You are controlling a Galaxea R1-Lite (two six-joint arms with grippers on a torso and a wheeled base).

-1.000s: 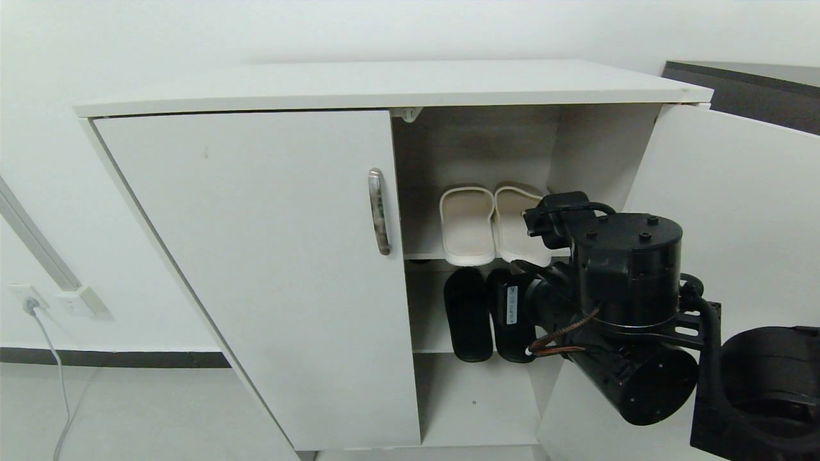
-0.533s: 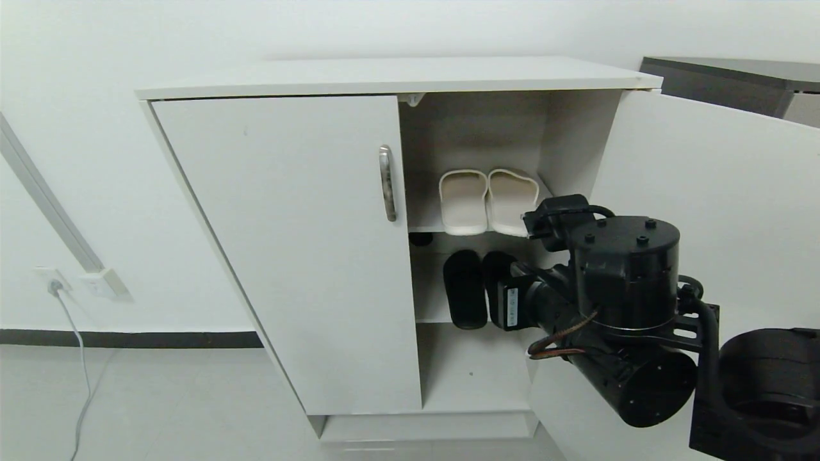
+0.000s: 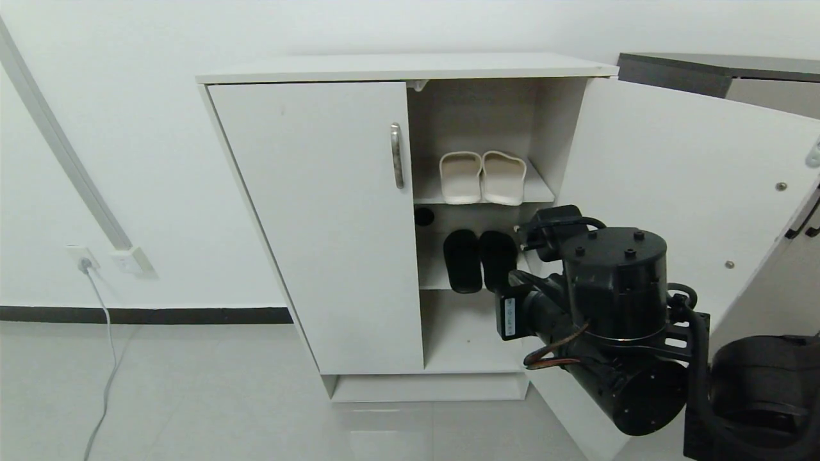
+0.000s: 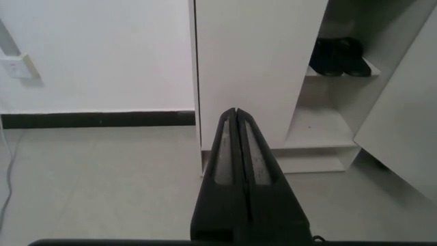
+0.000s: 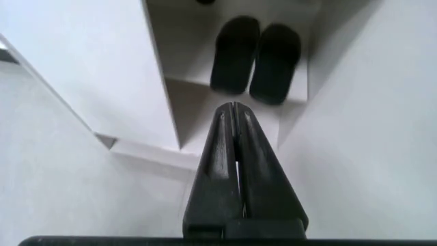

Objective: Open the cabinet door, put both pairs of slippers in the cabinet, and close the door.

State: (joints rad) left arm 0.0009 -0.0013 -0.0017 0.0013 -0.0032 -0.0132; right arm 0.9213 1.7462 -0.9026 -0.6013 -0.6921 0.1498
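My right gripper (image 5: 234,109) has its jaws pressed together on nothing, and it hangs in front of the open side of the cabinet (image 3: 397,66), out from the lower shelves. The black slippers (image 5: 256,58) lie beyond its tips, side by side on the middle shelf and well apart from the fingers. The white slippers (image 3: 482,177) sit as a pair on the shelf above them, also untouched. The right-hand door (image 3: 672,186) stands swung wide open, running close along one side of that gripper. My right arm (image 3: 608,307) is in front of the door's lower part and the lower right corner of the opening. The left-hand door (image 3: 320,224) is shut, its metal handle (image 3: 397,155) upright at the inner edge. My left gripper (image 4: 235,116) is also closed and empty, held low over the floor, pointing toward the foot of the shut door, far from both pairs. On the wall to the left, a cable (image 3: 102,378) hangs from a wall socket (image 3: 82,261) to the floor. A grey cabinet (image 3: 705,64) stands behind the open door.
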